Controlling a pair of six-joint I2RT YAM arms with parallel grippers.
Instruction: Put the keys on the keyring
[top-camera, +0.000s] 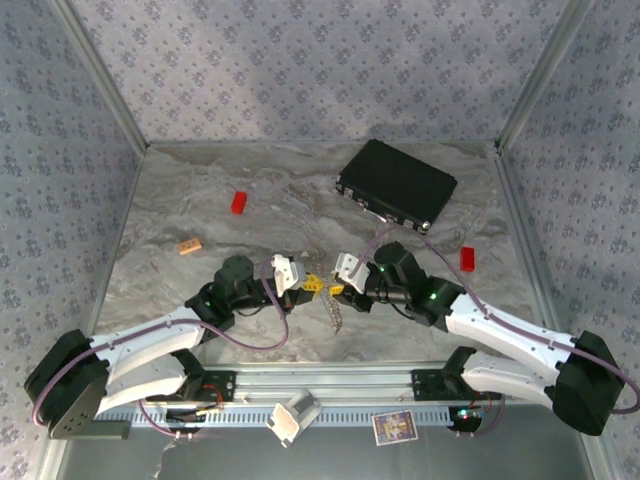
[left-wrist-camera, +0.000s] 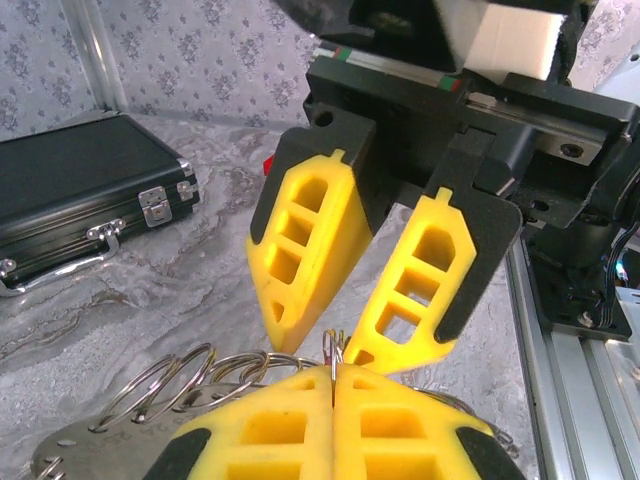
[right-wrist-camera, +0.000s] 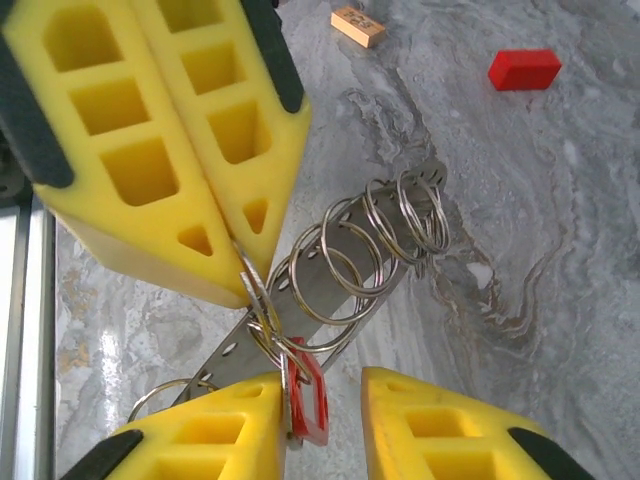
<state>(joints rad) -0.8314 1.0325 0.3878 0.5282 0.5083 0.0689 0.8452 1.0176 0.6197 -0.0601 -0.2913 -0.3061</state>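
Note:
The keyring is a perforated metal strip carrying several silvery split rings. It hangs between both grippers above the table, seen as the strip from the top. My left gripper is shut on one thin ring partway along the strip, and its fingers show at upper left in the right wrist view. A red-headed key sits at that ring, pressed against one finger of my right gripper. The other finger stands clear, so the jaws are open. Whether the ring runs through the key's hole I cannot tell.
A flat black case lies at the back right. Two red blocks and a tan block rest on the marble top. The metal rail runs along the near edge.

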